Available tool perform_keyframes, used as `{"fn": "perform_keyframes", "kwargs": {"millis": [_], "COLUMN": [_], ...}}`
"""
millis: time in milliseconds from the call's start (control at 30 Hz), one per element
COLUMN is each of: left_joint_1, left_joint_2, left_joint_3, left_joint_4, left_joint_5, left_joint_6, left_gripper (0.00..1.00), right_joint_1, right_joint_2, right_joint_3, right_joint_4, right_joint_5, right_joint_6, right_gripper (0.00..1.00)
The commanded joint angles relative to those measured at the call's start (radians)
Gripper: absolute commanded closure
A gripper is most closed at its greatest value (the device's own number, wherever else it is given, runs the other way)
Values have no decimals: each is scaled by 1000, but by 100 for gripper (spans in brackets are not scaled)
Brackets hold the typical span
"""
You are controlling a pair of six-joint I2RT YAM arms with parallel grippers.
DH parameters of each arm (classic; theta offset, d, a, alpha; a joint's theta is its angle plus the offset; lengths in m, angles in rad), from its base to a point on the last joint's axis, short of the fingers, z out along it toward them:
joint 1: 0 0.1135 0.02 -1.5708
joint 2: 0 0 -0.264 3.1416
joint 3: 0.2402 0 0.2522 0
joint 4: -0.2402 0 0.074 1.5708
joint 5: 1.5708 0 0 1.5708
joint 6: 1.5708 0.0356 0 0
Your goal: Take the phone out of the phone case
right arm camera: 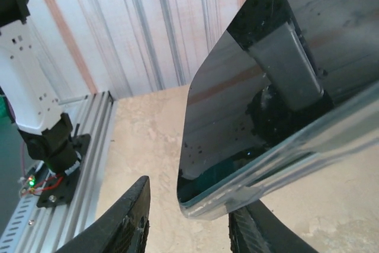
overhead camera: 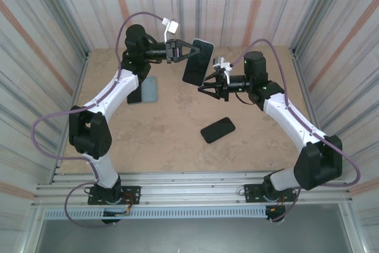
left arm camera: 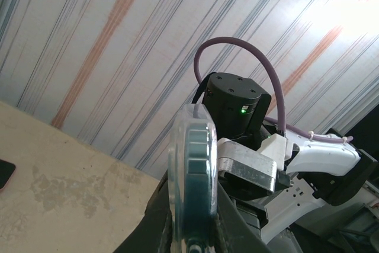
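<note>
My left pincer (overhead camera: 179,52) clamps the phone (overhead camera: 197,62) in its clear case (left arm camera: 192,164) in the air, while my right pincer (overhead camera: 206,89) gapes open at its lower corner.

The table (overhead camera: 172,149) is a flat, tan, mottled surface, bounded at its near edge by an aluminium rail (overhead camera: 189,177). Three items lie directly on it. A dark phone (overhead camera: 217,130) lies flat and skewed, on the base side of the right gripper (overhead camera: 207,85), apart from it and slightly to its right. A pale blue-grey slab (overhead camera: 150,89) lies flat to the left of the left gripper (overhead camera: 185,51) and nearer the bases. A dark flat item (overhead camera: 135,96) lies just beside the slab, on the side farther from that gripper, partly covered by the arm; contact between the two cannot be determined.
</note>
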Motion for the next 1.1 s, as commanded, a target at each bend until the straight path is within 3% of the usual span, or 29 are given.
{"fn": "perform_keyframes", "kwargs": {"millis": [0,233,500,833,1067], "left_joint_1": [7,6,-4,-16,-36], "left_joint_2": [-27,-21,-29,-6,-11], "left_joint_3": [31,28,1,21,-24], "left_joint_4": [57,75,68,64,123], "left_joint_5": [-18,-15,-3,51,74], "left_joint_6": [4,-28,-34,-219,-325], "left_gripper": [100,100,100,100,100], "right_joint_1": [2,5,4,27,28], "right_joint_2": [25,32,25,-35,-66], "right_joint_3": [23,29,28,16,25], "right_joint_4": [7,19,63,27,50], "right_joint_5": [-39,-33,-40,309,404], "right_joint_6": [26,24,46,-114,-173], "right_gripper": [69,87,89,94,96]}}
